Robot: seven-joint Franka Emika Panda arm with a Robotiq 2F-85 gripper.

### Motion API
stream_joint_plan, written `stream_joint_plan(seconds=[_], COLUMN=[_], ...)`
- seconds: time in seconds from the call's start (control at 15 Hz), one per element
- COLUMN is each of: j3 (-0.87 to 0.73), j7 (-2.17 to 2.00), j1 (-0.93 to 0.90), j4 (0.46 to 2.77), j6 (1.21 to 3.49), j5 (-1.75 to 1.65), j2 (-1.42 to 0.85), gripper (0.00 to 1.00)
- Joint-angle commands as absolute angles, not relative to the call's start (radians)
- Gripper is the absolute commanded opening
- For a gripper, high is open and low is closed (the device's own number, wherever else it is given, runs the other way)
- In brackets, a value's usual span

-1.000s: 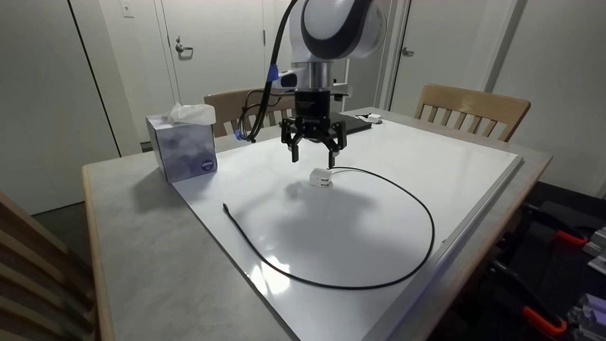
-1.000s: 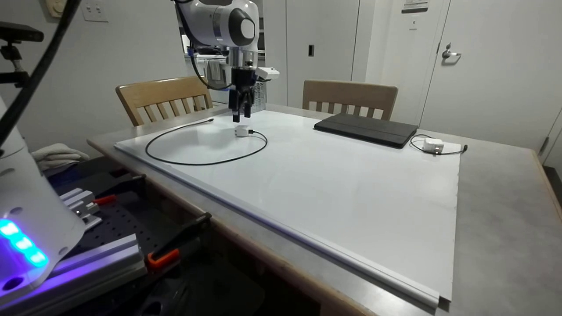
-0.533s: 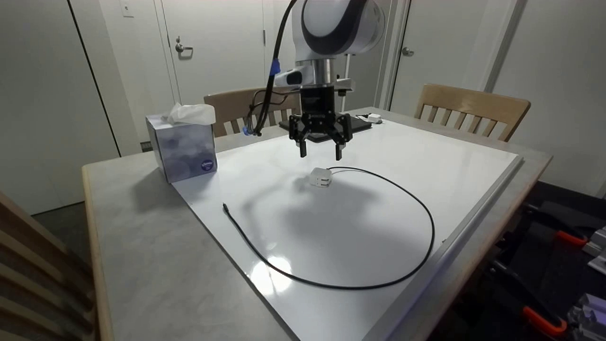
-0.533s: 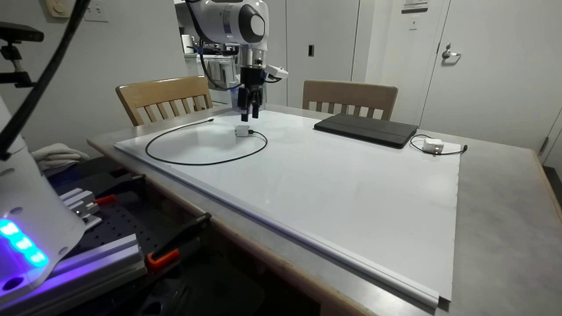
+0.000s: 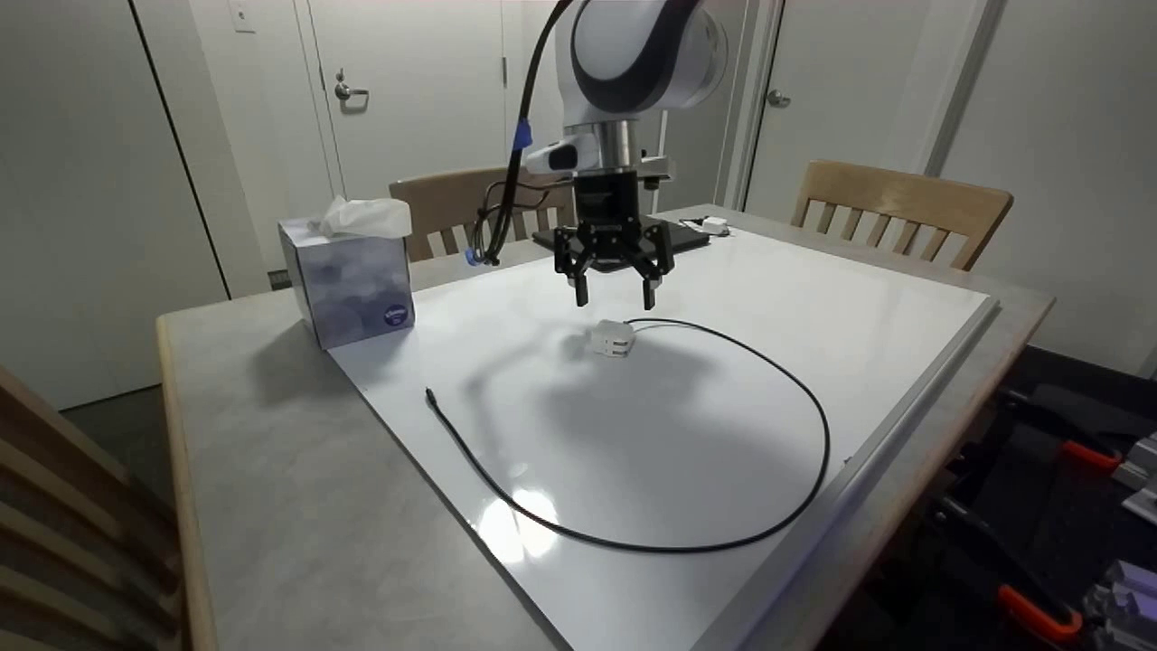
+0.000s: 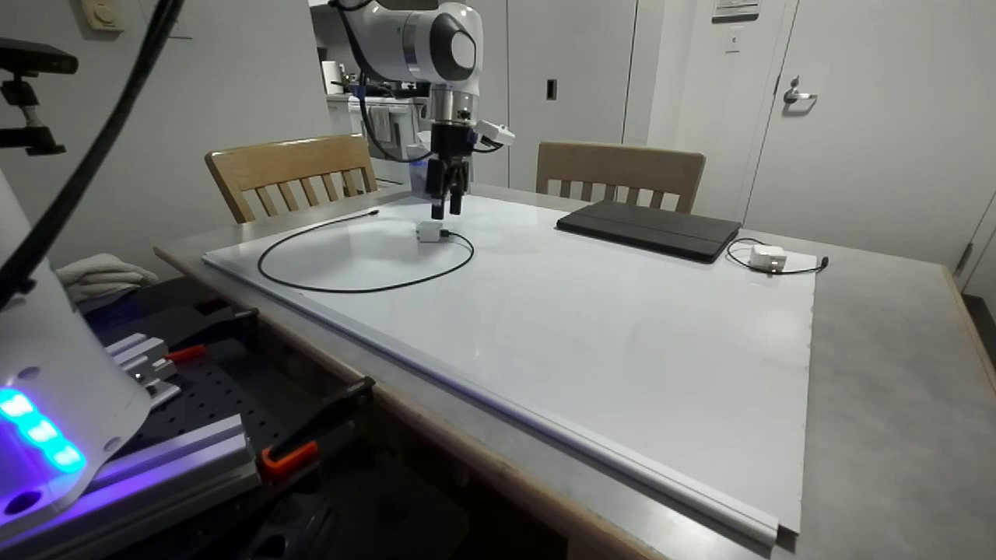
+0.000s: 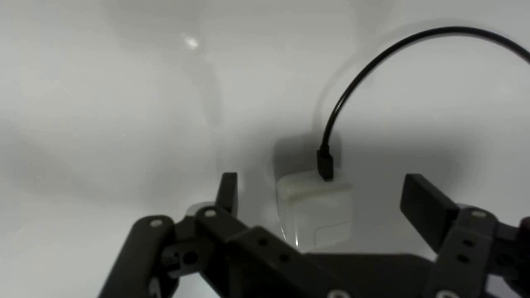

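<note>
The hand (image 5: 616,301), carried at the end of the white arm (image 5: 624,41), pointed downward with its jaws wide apart and nothing gripped. Below it, across a gap, a white adapter (image 7: 318,211) sat on a whiteboard (image 6: 622,350); in the wrist view the adapter appeared between the two fingers (image 7: 227,192), apart from both. A black cable (image 5: 669,549) met the adapter at a dark plug (image 7: 325,163) and curved over the board in a broad loop, its far end lying near the board's edge. A soft shadow (image 5: 633,407) lay within the loop. The board covered much of the worktop (image 6: 895,389). Well apart from the hand, in an exterior view, lay a flat black case (image 6: 648,230) and, just beside it, a second white adapter (image 6: 768,258) with a thin dark lead (image 6: 801,271). A violet-patterned tissue box (image 5: 357,289) stood at a corner of the board, a tissue (image 5: 366,218) protruding from its top. Wooden chairs (image 6: 620,159) stood about the worktop, and blue lights (image 6: 43,432) glowed on the robot's base (image 6: 70,350).
</note>
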State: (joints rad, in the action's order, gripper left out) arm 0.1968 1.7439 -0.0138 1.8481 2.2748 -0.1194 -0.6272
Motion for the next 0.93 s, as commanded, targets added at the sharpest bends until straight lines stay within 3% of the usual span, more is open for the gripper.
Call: stream_joint_plan(seconds=[0.0, 0.87], j3=[0.201, 0.210], j7=[1.779, 1.774], j1=[-0.004, 0.000], j4=[1.796, 1.800], j6=[2.242, 2.266], j5=[-0.104, -0.098], j2=[-0.673, -0.709], gripper=[1.00, 1.00])
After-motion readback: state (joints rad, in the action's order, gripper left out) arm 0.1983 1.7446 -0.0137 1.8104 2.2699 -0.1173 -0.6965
